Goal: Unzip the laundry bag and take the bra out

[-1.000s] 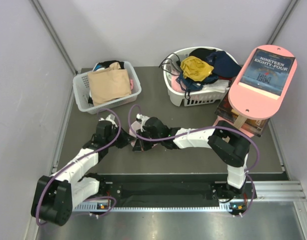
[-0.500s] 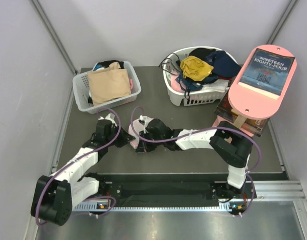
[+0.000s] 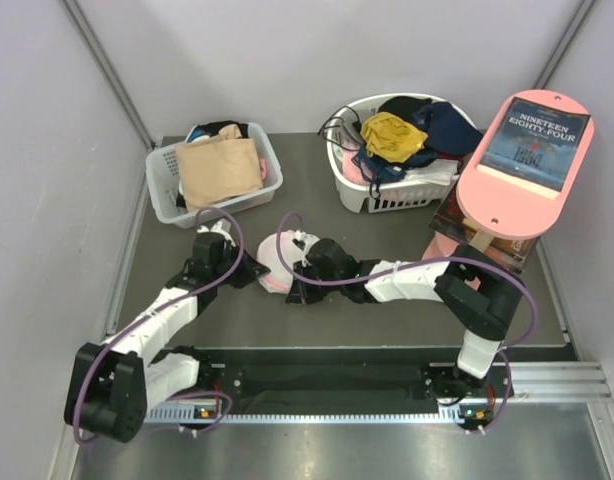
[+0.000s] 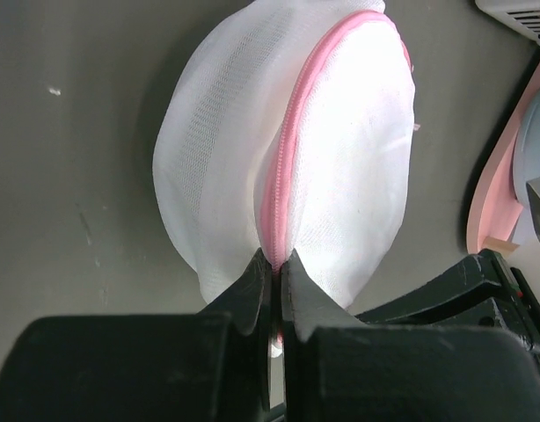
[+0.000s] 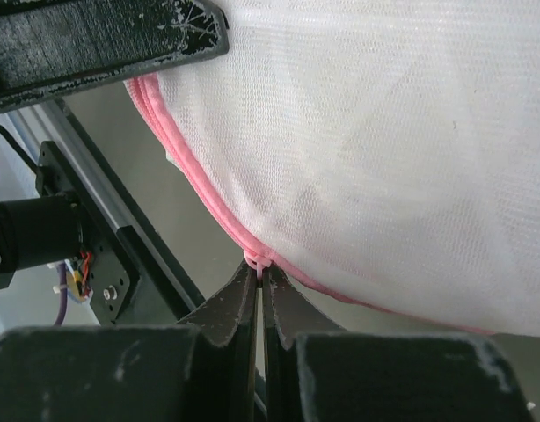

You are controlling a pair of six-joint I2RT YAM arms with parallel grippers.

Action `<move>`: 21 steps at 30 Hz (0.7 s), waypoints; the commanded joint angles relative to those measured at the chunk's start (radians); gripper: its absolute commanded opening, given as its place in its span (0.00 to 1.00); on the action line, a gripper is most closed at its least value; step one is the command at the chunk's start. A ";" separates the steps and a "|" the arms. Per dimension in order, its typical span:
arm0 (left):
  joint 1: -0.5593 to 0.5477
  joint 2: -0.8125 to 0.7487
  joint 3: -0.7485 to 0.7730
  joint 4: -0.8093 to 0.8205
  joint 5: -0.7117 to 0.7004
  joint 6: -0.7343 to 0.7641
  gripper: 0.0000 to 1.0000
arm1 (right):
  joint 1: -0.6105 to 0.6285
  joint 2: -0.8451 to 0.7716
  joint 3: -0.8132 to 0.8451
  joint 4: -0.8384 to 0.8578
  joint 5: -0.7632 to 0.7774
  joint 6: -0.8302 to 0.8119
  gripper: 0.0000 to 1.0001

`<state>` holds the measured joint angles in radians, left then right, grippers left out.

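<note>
The laundry bag [image 3: 280,262] lay on the table [image 3: 317,205], a little left of centre, its pink zip closed where it showed. The left pincer [image 4: 276,264] was pinched tight on the zip rim — the right pincer [image 5: 259,272] was clamped on a small pink tab at that same rim.

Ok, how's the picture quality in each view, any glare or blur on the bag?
Left wrist: the bag is bright but not blown out, weave readable on both halves; left gripper dark and soft. Right wrist: mesh crisp, evenly lit; right gripper a dark silhouette. Top external: even light, sharp, but bag small.
</note>
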<state>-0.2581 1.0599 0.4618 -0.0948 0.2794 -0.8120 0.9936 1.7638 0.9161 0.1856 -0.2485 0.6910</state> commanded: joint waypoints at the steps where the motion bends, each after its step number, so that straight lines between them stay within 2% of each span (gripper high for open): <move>1: 0.014 0.034 0.064 0.036 -0.045 0.036 0.00 | -0.007 -0.040 0.007 -0.003 0.015 -0.016 0.00; 2: 0.014 0.047 0.070 0.033 -0.043 0.037 0.02 | -0.007 -0.037 0.010 0.000 0.009 -0.018 0.00; 3: 0.014 0.052 0.077 0.032 -0.042 0.037 0.09 | -0.007 -0.032 0.018 0.005 -0.001 -0.016 0.00; 4: 0.014 0.057 0.089 0.023 -0.042 0.039 0.22 | -0.006 -0.024 0.023 0.006 -0.005 -0.015 0.00; 5: 0.014 0.058 0.093 0.017 -0.036 0.039 0.41 | -0.003 -0.021 0.027 0.006 -0.005 -0.013 0.00; 6: 0.014 0.058 0.095 0.012 -0.034 0.039 0.51 | 0.003 -0.017 0.039 0.006 -0.008 -0.013 0.00; 8: 0.014 0.040 0.090 -0.013 -0.036 0.034 0.63 | 0.008 -0.004 0.055 0.008 -0.011 -0.016 0.00; 21: 0.014 -0.162 -0.040 -0.120 -0.060 -0.007 0.63 | 0.071 0.086 0.194 -0.015 -0.048 -0.031 0.00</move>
<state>-0.2489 0.9436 0.4511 -0.1947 0.2367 -0.8024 1.0420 1.8332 1.0458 0.1616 -0.2779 0.6819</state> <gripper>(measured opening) 0.634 0.009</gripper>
